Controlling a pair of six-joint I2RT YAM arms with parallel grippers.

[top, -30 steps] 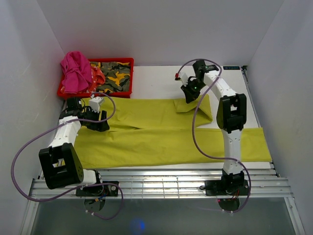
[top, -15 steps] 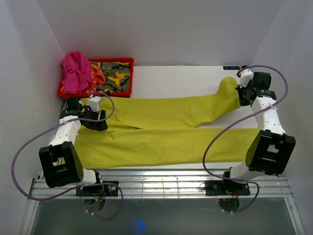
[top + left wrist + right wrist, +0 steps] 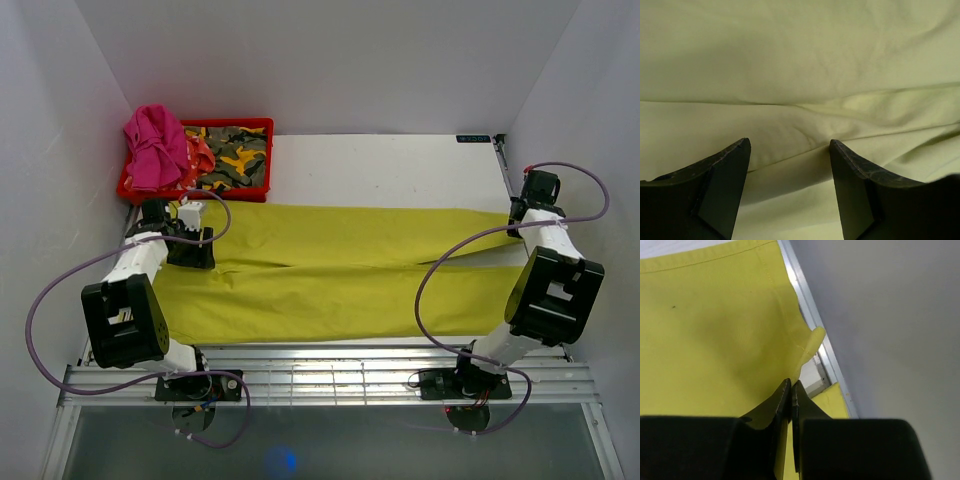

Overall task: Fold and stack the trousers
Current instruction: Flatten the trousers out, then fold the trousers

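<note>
Starting at the far left corner of the table (image 3: 400, 165), a red bin (image 3: 262, 125) is sitting with a pink cloth (image 3: 152, 140) spilling over its left rim and a camo cloth (image 3: 235, 155) lying inside. Just in front of it, the left gripper (image 3: 190, 248) is hanging low over the left end of the trousers (image 3: 340, 270). Its fingers (image 3: 722, 185) are standing wide apart, holding nothing, with only creased cloth showing between them. Whether the tips are touching the fabric, I cannot tell.

Moving along, the trousers are lying spread flat across the table, reaching from the left edge all the way to the right edge. The two legs are running side by side, the far one and the near one meeting along a long line down the middle.

Over at the right edge now, the right gripper (image 3: 791, 385) is clamping tight on the trousers. Its fingers are squeezing a small raised fold at the hem corner of the far leg, right beside the table's metal rail (image 3: 810, 315).
</note>
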